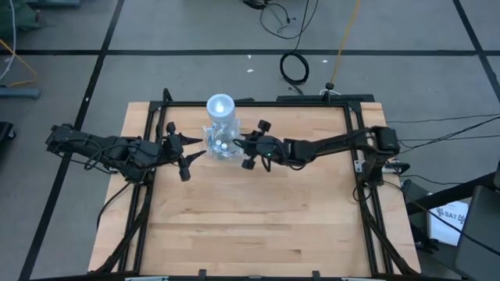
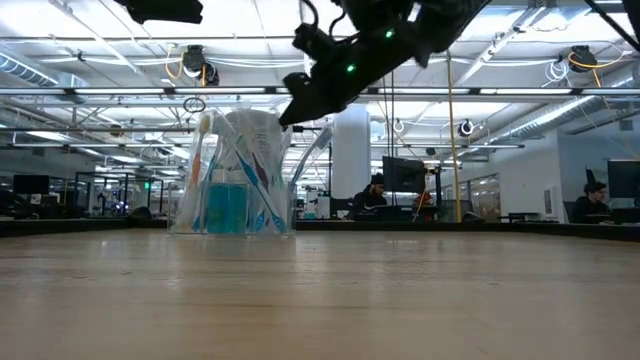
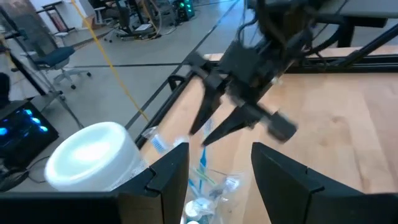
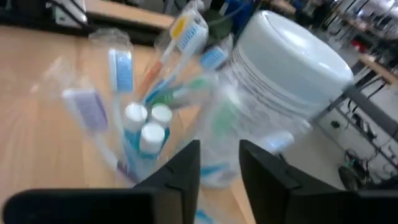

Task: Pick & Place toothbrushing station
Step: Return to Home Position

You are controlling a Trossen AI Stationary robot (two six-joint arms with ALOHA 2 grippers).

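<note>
toothbrushing station point(image 1: 221, 119) flanked by left hand point(image 1: 190, 154), right hand point(image 1: 244, 148), tabletop point(image 1: 250, 226) elsewhere open

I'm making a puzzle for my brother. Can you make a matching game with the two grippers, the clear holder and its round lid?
Things:
1. left gripper
2. right gripper
3. holder
4. lid

Descriptions:
A. pale white
B. open, on the holder's right in the high view
C. stands on the table, toothbrushes inside
D. open, on the holder's left in the high view

Pairs: 1-D, 2-B, 3-C, 4-A
</note>
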